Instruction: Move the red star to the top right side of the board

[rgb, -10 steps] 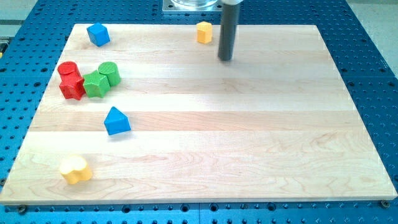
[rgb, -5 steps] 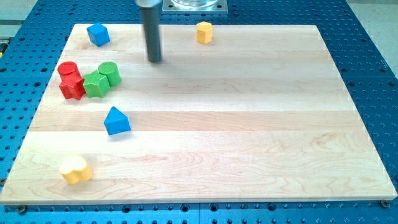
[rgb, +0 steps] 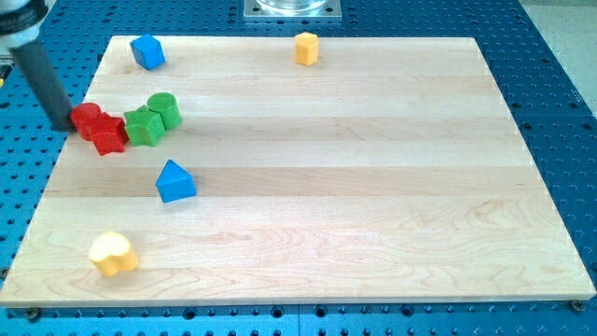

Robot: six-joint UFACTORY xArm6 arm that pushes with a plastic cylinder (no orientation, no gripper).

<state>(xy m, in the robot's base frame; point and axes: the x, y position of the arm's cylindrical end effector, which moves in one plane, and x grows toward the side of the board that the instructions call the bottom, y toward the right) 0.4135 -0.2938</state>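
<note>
The red star lies at the board's left side, touching the green star on its right. A red cylinder sits at the red star's upper left, touching it. A green cylinder stands against the green star's upper right. My tip is at the board's left edge, just left of the red cylinder and touching or nearly touching it.
A blue cube-like block sits at the top left. A yellow block sits at the top middle. A blue triangular block lies below the cluster. A yellow heart lies at the bottom left. The wooden board rests on a blue perforated table.
My tip swept from the top middle leftward across the board to the left edge beside the red cylinder. The red cylinder has shifted slightly left and down.
</note>
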